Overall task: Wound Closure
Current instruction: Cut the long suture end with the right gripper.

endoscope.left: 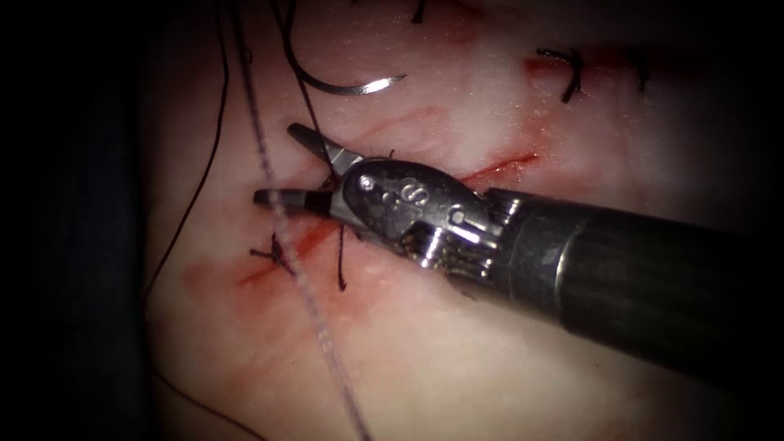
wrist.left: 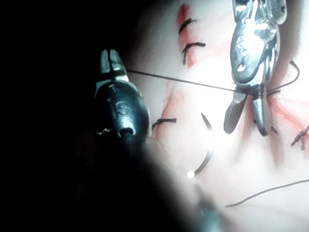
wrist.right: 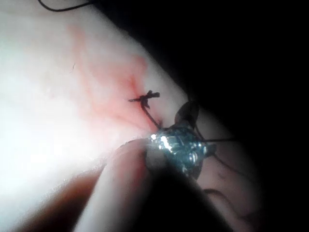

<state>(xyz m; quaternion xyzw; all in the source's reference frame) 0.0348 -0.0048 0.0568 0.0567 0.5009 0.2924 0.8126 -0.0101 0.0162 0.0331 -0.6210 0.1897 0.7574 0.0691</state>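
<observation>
The cut (endoscope.left: pixel 498 167) is running as a red slant across the tissue (endoscope.left: pixel 457 359), and I am hanging my right claw (endoscope.left: pixel 282 166) directly over its lower stretch. That claw is gaping wide and gripping nothing. The thread (wrist.left: pixel 183 81) is passing between its two blades close to the hinge. My left claw (wrist.left: pixel 110 57), well off to the left of the cut, is clenching that thread. The strand is lying dead straight between my two claws, so I judge I am keeping it taut for my right claw to cut.

The needle (endoscope.left: pixel 351 86) is lying loose on the surface above the cut, free of both claws and not in the tissue.

A tied knot (endoscope.left: pixel 273 253) is sitting on the cut just beside my lower blade, which is leaving little slack there. Below the cut bare tissue is giving open room. Left of the cut the tissue is falling away into dark.
</observation>
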